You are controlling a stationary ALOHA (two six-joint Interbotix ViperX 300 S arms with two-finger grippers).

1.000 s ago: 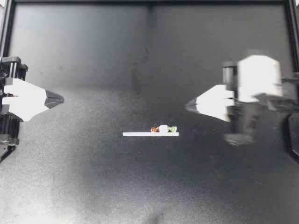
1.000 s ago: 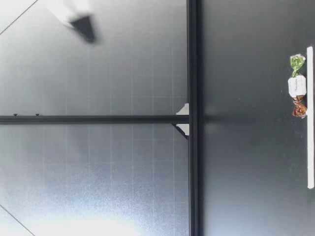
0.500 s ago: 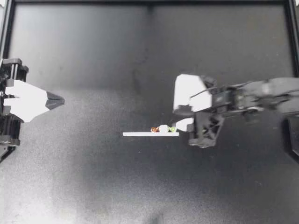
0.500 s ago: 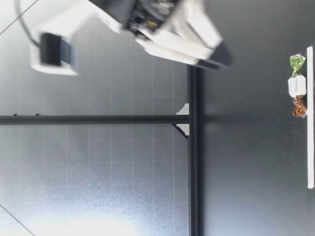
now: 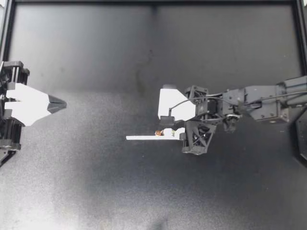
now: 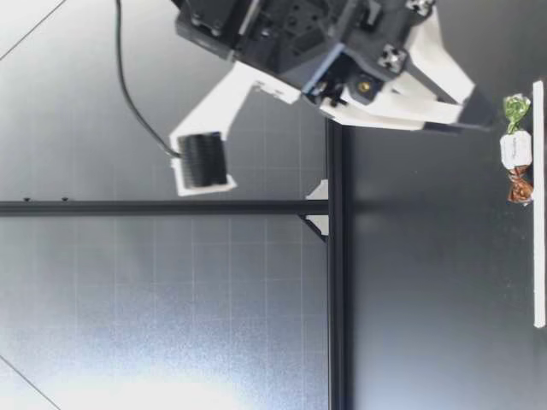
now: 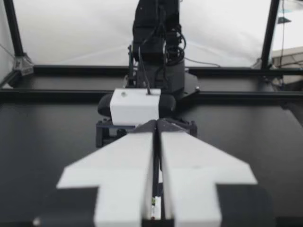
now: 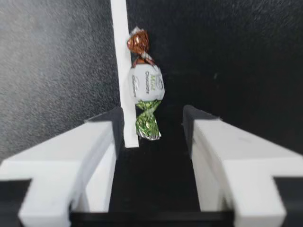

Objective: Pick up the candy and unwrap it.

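The candy [image 5: 163, 132], white-wrapped with a brown twist and a green twist, lies on the black table against a thin white strip [image 5: 144, 137]. My right gripper [image 5: 173, 132] reaches in over its green end and is open. In the right wrist view the candy [image 8: 146, 90] lies just ahead, its green twist between the open fingers [image 8: 102, 137], neither one touching it. In the low view my right gripper [image 6: 483, 115] hangs just above the candy [image 6: 515, 149]. My left gripper [image 5: 60, 103] stays at the table's left edge, shut and empty, as the left wrist view [image 7: 156, 130] confirms.
The black table [image 5: 96, 182] is bounded by a dark frame rail [image 5: 153, 3] at the back. In the left wrist view my right arm [image 7: 156, 56] stands straight ahead across the table. A dark fixture [image 5: 302, 139] sits at the right edge.
My right arm swung in from the right side to the candy and came down over it, and its gripper opened. My left arm has not moved.
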